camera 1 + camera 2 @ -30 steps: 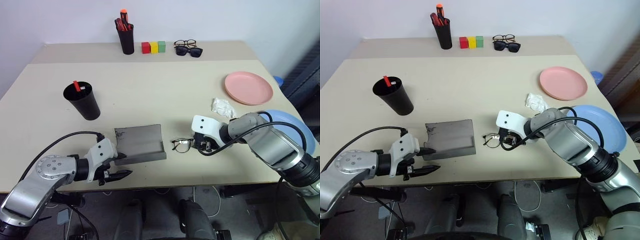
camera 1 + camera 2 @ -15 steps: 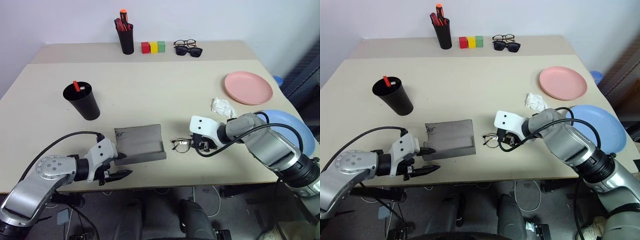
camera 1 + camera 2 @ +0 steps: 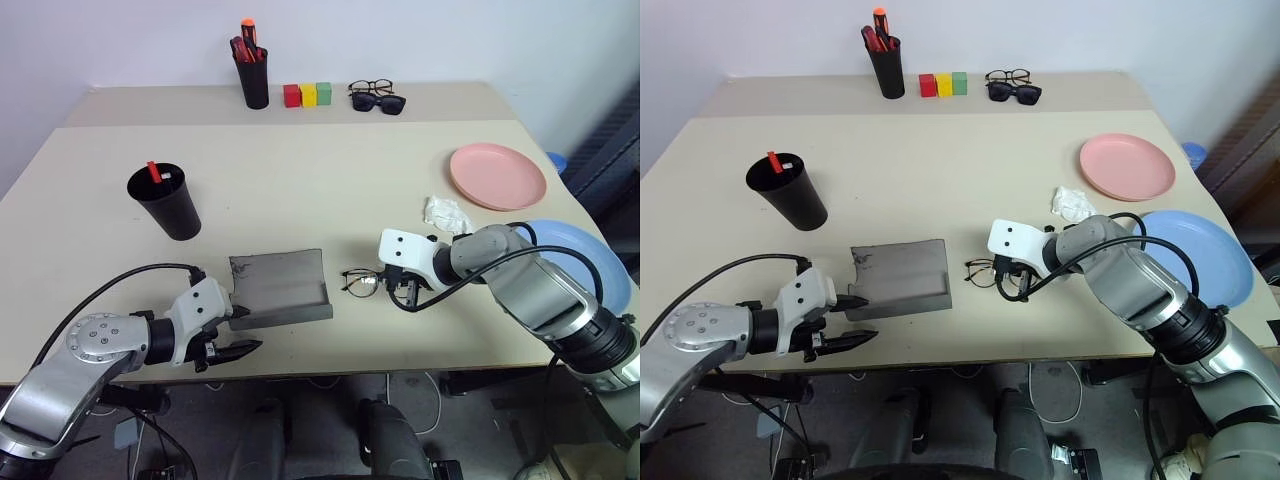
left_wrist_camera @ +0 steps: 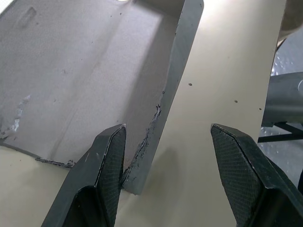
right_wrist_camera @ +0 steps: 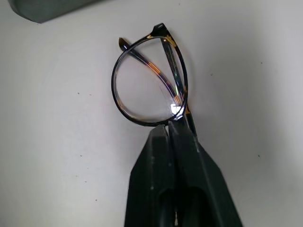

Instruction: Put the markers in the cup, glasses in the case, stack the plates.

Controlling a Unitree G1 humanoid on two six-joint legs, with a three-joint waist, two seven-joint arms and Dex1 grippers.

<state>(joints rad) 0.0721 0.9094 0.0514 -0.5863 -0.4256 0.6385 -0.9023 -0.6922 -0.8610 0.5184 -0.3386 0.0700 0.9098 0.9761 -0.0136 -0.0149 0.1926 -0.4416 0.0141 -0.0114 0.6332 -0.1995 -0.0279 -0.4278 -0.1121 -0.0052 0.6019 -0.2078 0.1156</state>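
I'm seeing the right gripper (image 5: pixel 171 125) with fingers pressed together, pinching the rim of the wire-rimmed glasses (image 3: pixel 362 283), which are lying on the table (image 3: pixel 300 190) just right of the open grey case (image 3: pixel 279 288). The left gripper (image 4: pixel 165 156) is sitting at the case's near left corner with fingers spread apart, one finger (image 4: pixel 110 163) touching the case edge, nothing clamped. A red-capped marker (image 3: pixel 153 172) is standing in the black cup (image 3: pixel 165 202). The pink plate (image 3: pixel 497 176) and blue plate (image 3: pixel 590 255) are lying apart at the right, not stacked.
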